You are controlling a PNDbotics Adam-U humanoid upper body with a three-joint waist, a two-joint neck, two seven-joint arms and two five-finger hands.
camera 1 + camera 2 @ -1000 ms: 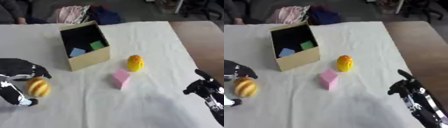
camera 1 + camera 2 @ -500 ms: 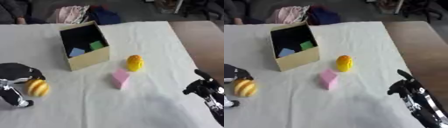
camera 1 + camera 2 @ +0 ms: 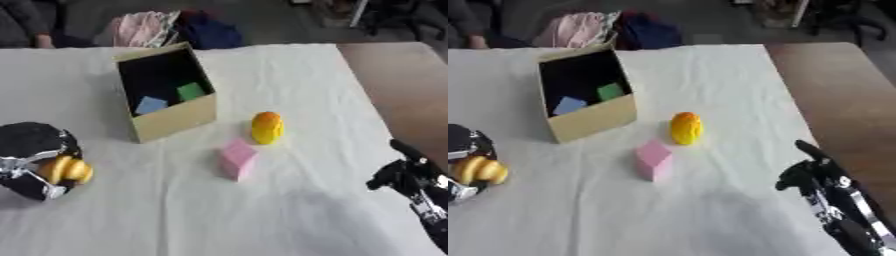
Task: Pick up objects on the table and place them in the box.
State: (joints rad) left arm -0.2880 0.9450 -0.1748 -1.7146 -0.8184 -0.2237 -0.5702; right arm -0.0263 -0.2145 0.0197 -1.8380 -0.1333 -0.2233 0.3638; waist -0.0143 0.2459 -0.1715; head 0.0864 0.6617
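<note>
Left hand (image 3: 35,160): fingers curled round rounded yellow-orange object (image 3: 66,170), front-left of tan cardboard box (image 3: 171,117).
Right hand (image 3: 815,172): fingers curled, holding nothing, front-right of box.
Box contents: blue block (image 3: 150,105), green block (image 3: 190,91).
White cloth surface (image 3: 289,70): glossy orange-yellow oval object (image 3: 267,127), pink cube (image 3: 236,159) front-right of box.

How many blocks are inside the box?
2. A blue block lies on the left and a green block just to its right, both inside the box. More could hide behind its front wall.
</note>
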